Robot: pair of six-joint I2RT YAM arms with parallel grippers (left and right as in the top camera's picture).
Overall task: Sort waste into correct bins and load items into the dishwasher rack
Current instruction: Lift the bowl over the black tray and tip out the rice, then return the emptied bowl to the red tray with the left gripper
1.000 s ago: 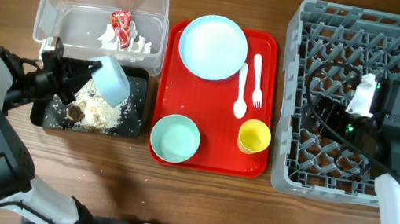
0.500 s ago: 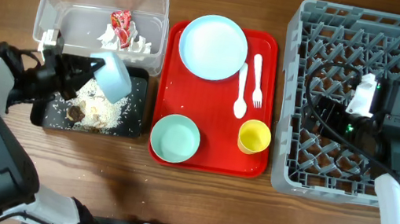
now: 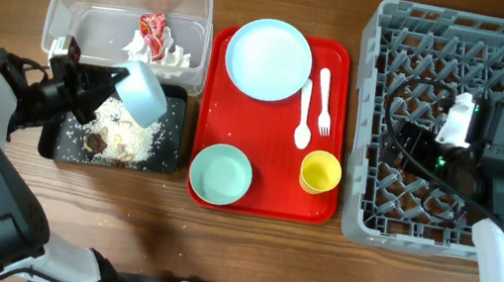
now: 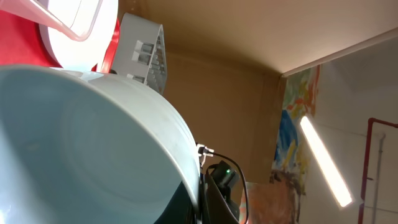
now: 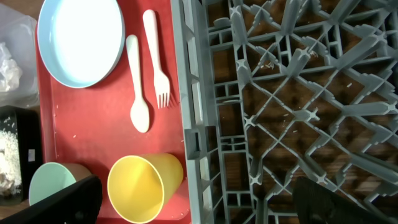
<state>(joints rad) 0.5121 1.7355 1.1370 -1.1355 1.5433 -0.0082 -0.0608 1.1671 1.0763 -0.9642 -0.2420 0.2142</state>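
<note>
Tilted bowl (image 3: pixel 142 95) in L gripper (image 3: pixel 111 93), contact hidden

Matt grey plastic rack (image 3: pixel 369 99), wooden table (image 3: pixel 246 250)

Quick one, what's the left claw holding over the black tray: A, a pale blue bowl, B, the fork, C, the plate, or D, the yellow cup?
A: the left claw grips a tilted bowl above the black tray, while the cup, plate and fork sit on the red tray.
</note>
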